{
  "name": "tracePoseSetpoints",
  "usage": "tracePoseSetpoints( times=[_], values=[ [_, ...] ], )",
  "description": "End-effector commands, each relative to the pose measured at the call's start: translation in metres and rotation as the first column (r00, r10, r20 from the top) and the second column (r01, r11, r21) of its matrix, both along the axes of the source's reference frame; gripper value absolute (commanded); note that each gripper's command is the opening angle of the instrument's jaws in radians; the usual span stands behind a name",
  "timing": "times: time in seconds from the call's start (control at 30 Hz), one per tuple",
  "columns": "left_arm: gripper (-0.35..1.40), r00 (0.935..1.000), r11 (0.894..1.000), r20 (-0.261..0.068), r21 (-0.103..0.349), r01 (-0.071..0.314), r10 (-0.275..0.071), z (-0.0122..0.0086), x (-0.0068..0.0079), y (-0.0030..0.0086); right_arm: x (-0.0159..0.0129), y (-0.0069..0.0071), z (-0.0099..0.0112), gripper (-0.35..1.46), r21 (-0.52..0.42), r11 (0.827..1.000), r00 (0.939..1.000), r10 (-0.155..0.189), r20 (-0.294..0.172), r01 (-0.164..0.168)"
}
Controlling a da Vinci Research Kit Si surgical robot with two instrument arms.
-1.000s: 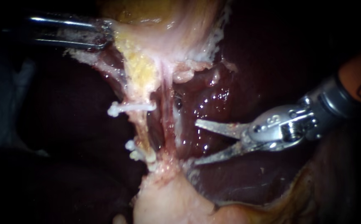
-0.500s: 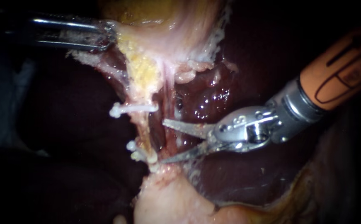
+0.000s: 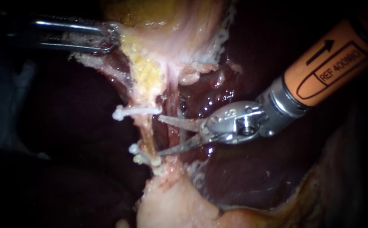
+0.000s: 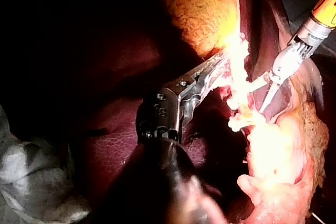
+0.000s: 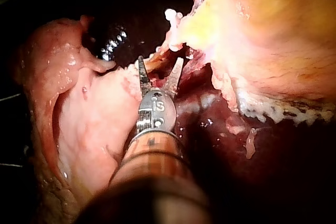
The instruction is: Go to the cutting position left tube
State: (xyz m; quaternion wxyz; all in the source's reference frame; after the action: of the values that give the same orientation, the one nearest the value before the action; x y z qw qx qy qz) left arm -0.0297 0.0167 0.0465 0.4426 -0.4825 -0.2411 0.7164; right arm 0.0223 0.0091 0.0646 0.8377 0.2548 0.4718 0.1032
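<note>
Left tube point(image 3: 146, 134): pale yellowish strand, taut, running 12→6 o'clock near view centre; one upper clip point(image 3: 135, 111), two lower clips point(image 3: 143, 157), all white. Right instrument point(image 3: 158, 135) enters from 2 o'clock, blades apart, tips just beside tube betw. clips.

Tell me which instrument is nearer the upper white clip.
Right. The right instrument, jaws open, sits just below and beside the upper clip; the left instrument grips tissue well above it.

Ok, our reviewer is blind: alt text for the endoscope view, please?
The right instrument, open, has its tips at the left tube, between the upper clip and lower clips. The left instrument grips tissue above.
</note>
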Motion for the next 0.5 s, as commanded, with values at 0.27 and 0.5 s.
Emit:
tracePoseSetpoints(
  times=[0.27, 0.5],
  values=[
    [-0.35, 1.0000, 1.000, 0.000, 0.000, 0.000, 0.000, 0.0000, 0.0000, 0.0000, 0.0019, -0.0002, 0.0005, 1.38, 0.073, 0.997, 0.9951, -0.015, -0.097, 0.022],
    [-0.35, 1.0000, 1.000, 0.000, 0.000, 0.000, 0.000, 0.0001, -0.0001, 0.0000, 0.0038, -0.0004, 0.0002, 1.31, 0.131, 0.990, 0.9871, -0.032, -0.157, 0.053]
  ],
)
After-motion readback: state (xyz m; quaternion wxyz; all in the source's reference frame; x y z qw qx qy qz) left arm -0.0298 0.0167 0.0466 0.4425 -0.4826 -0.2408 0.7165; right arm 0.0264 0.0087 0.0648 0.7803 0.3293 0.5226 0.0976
